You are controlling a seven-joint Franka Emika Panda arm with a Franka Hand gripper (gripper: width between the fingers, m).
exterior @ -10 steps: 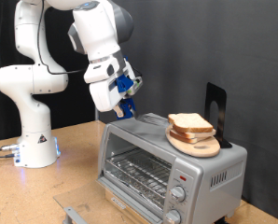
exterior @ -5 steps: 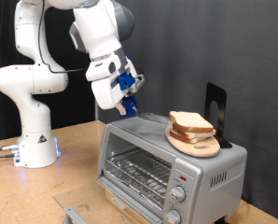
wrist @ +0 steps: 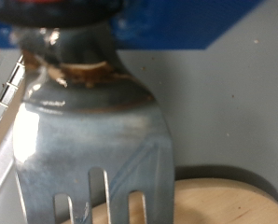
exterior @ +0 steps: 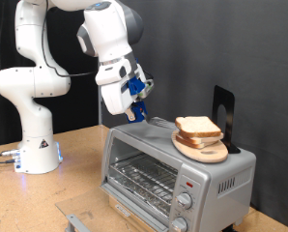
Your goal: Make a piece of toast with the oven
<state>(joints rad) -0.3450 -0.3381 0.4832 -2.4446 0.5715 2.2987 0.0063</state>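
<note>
The piece of toast (exterior: 196, 127), two pale tan slices with a brown crust, lies on a round wooden board (exterior: 208, 152) on top of the silver oven (exterior: 173, 172). Its wire rack (exterior: 139, 180) shows through the open front. My gripper (exterior: 134, 101), with blue fingers, hangs in the air above the oven's left end in the exterior view, left of the toast and apart from it. It is shut on a grey slotted spatula (wrist: 92, 131), whose blade fills the wrist view above the board's edge (wrist: 223, 201).
A black upright stand (exterior: 223, 116) sits behind the board on the oven top. The arm's white base (exterior: 33, 145) stands at the exterior view's left on the wooden table. A grey metal piece (exterior: 76, 221) lies at the bottom edge.
The gripper with the spatula has moved a little to the exterior view's right, towards the toast. The toast, board and oven have not moved.
</note>
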